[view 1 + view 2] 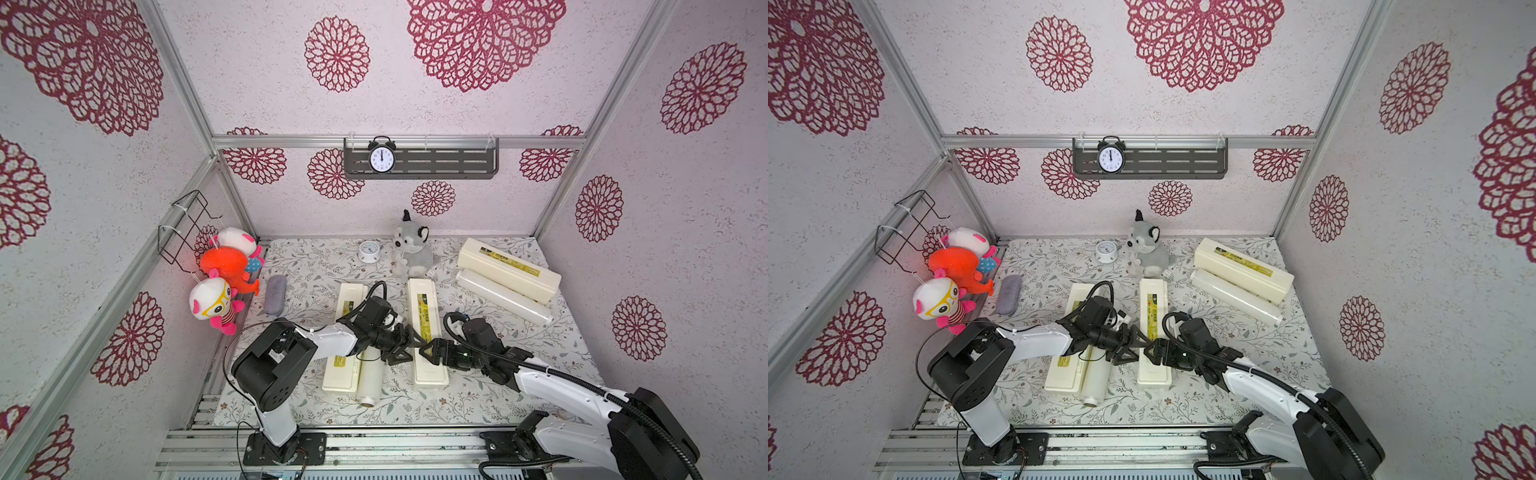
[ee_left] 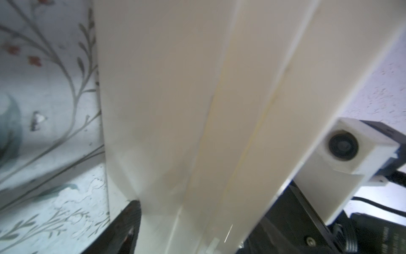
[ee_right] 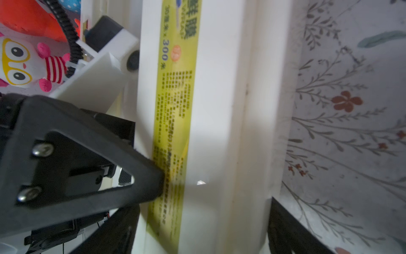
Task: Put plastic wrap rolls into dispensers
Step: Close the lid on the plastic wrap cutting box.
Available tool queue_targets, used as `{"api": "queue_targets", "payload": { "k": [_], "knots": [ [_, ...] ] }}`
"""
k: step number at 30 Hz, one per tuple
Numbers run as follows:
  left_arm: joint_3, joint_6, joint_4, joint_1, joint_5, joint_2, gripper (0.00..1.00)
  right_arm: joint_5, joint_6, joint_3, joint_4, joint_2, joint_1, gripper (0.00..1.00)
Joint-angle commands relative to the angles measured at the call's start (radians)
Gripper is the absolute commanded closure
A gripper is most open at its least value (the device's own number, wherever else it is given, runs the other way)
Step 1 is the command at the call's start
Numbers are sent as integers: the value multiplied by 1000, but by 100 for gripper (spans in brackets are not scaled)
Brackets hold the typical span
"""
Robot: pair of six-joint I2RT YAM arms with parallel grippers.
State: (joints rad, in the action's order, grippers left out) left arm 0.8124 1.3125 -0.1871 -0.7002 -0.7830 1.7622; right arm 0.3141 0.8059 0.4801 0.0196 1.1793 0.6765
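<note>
Cream-white plastic dispensers counted: three, all flat on the floral bench [image 1: 478, 397], lids shut, yellow-green labels up. Left dispenser [image 1: 347, 297] and middle dispenser [image 1: 420, 289] lengthwise near-to-far at bench centre. Right dispenser [image 1: 509, 268] slantwise at far right. Contents of all three hidden under the lids; cannot tell.

Plastic wrap rolls counted in view: two, both outside the boxes.
- Near roll [image 1: 369, 379]: touching the right long side of the left dispenser, cardboard core showing at the near end, far part hidden under the left arm.
- Far roll [image 1: 505, 298]: along the near side of the right dispenser, touching it.

Left tool [image 1: 409, 351]: fingers spread, one fingertip [image 3: 149, 176] resting on the label of the middle dispenser, the other lower, at that box's left side.

Right tool [image 1: 429, 353]: jaws wide apart, fingers [image 3: 285, 228] at either long edge of the middle dispenser in the right wrist view. Clamped or merely straddling: cannot tell.

Other items:
- Plush toys, four: three hung plush toys [image 1: 224, 266] on the left wall, one grey plush [image 1: 411, 251] at far centre.
- Clocks, two: black alarm clock [image 1: 381, 158] on the grey wall shelf [image 1: 449, 164], small white clock [image 1: 369, 251] on the bench beside the grey plush.
- Grey fuzzy pouch [image 1: 275, 295], one, at bench left.
- Wire basket [image 1: 187, 226], one, on the left wall.
</note>
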Motion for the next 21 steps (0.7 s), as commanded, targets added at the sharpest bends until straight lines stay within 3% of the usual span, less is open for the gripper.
{"api": "queue_targets", "payload": {
  "k": [1,6,10,12,14,16,21],
  "knots": [
    [-46,134,-257,-88,-210,-1,28,44,26,-7,8,82,57,13],
    [-53,77,-125,-91,-266,-81,26,34,12,-1,-20,77,57,13],
    [-50,82,-120,-91,-284,-86,24,32,13,0,-14,81,58,13],
    [-35,84,-103,-90,-295,-84,19,33,12,4,-19,79,60,13],
    [1,44,-16,-86,-296,-96,14,29,12,7,-23,74,60,13],
    [72,-88,191,-84,-265,-107,10,23,13,9,-33,59,60,12],
    [140,-177,391,-83,-215,-86,13,2,8,12,-82,-16,60,5]
  ]
}}
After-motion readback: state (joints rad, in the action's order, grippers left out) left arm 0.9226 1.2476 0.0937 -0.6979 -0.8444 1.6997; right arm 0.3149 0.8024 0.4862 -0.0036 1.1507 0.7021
